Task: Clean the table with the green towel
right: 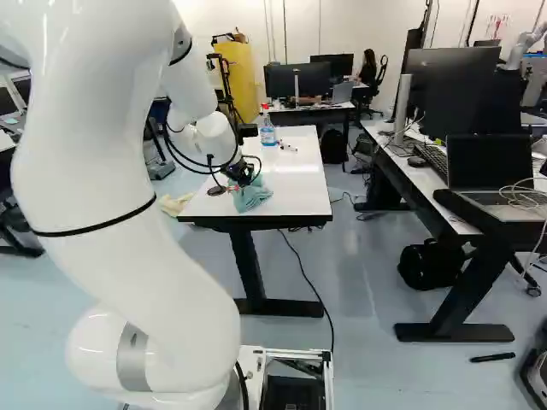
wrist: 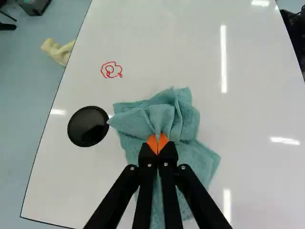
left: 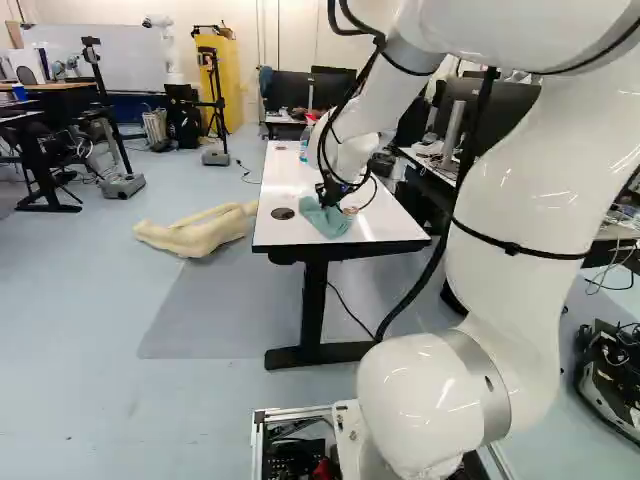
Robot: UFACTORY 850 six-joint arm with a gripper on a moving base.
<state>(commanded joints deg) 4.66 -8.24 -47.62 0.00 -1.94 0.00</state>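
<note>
My arm (right: 128,128) arches forward, reaching down to white table (right: 301,162); I pinch green towel (wrist: 187,117) in gripper (right: 243,175), red scribble (wrist: 111,70) ahead.

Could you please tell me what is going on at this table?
The white robot arm has its end effector shut on a bunched green towel, which rests on the white table, apparently to wipe it. A red scribble beyond the towel is not wiped off. A spray bottle stands farther along the table.
</note>
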